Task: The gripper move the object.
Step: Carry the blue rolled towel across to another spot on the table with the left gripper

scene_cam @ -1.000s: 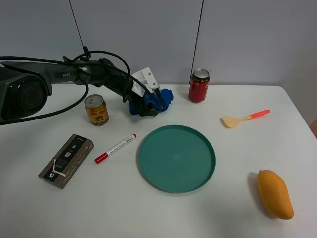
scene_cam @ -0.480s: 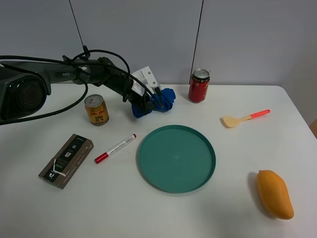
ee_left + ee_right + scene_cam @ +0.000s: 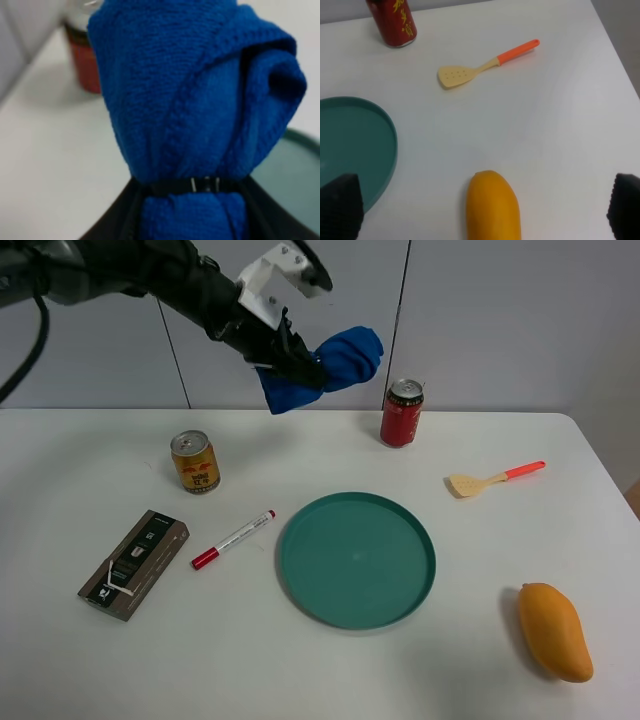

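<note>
Cloth (image 3: pixel 338 362) has gone way up since a second ago. It was bunched on the surface (image 3: pixel 90 470) between the gold can (image 3: pixel 195 461) and the red can (image 3: pixel 402 412). Now it hangs in the air in front of the back wall, up and left of the red can, touching nothing but the left gripper (image 3: pixel 298 368).

Room-wise, there's bare surface between the two cans, behind the plate (image 3: pixel 285 558). Marker (image 3: pixel 233 539) and box (image 3: pixel 133 564) sit front-left. Spatula (image 3: pixel 494 478) and mango (image 3: pixel 553 630) are over toward the right edge, apart from the plate.

Left jaws are clamped on the cloth partway along it, pinching it narrow. Right gripper (image 3: pixel 481 209) has its jaws spread wide and holds nothing; its wrist view shows the mango between the tips.

Cloth's long axis is tilted in the high view. The fat bunched end points up and right, and a shorter tail sticks out down-left past the jaws.
</note>
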`<state>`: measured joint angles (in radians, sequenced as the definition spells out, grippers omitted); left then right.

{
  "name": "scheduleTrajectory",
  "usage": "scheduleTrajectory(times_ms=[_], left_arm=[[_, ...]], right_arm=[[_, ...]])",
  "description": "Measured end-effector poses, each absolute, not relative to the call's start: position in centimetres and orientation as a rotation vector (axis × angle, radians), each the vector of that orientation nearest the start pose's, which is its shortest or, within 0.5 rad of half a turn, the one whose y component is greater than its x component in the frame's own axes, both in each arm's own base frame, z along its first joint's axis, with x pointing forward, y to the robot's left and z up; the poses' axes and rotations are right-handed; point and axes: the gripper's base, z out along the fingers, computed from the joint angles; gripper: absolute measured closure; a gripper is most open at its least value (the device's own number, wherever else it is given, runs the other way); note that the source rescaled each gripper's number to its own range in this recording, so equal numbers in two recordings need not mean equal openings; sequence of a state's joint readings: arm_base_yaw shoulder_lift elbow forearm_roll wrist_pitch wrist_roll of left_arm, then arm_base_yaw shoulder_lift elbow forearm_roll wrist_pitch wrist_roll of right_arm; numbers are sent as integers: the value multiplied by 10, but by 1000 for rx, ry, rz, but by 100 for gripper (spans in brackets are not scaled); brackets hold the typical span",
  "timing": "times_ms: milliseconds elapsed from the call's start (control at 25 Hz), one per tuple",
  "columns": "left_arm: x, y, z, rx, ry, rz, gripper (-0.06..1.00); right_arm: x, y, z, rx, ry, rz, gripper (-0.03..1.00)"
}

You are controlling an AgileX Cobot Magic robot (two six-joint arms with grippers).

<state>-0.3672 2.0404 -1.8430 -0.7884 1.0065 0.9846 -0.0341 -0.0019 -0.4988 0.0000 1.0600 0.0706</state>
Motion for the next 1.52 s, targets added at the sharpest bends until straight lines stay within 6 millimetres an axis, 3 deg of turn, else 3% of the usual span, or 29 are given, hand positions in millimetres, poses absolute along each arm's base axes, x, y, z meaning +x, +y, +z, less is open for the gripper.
scheduleTrajectory(times_ms=[240, 360, 600, 760, 960, 1160, 1320, 1520], left_arm=[[351, -226, 355, 1185, 2157, -704, 94], [328, -237, 370, 1220, 2175, -582, 94], [281, -280, 374, 1348, 2159, -470, 94], [235, -321, 372, 1484, 2105, -512, 94], [195, -358, 349, 1583, 2013, -561, 94], [178, -378, 299, 1521, 1926, -590, 94], [178, -395, 266, 1373, 1888, -662, 94], [193, -414, 235, 1115, 1991, -765, 94]], right_arm=[[-5, 0, 277, 107, 2040, 23, -3], [-5, 0, 277, 107, 2040, 23, -3], [-5, 0, 277, 107, 2040, 23, -3], [-5, 0, 277, 107, 2040, 23, -3], [-5, 0, 277, 107, 2040, 23, -3], [-5, 0, 277, 107, 2040, 23, -3], [-5, 0, 277, 107, 2040, 23, -3], [-5, 0, 277, 107, 2040, 23, -3]])
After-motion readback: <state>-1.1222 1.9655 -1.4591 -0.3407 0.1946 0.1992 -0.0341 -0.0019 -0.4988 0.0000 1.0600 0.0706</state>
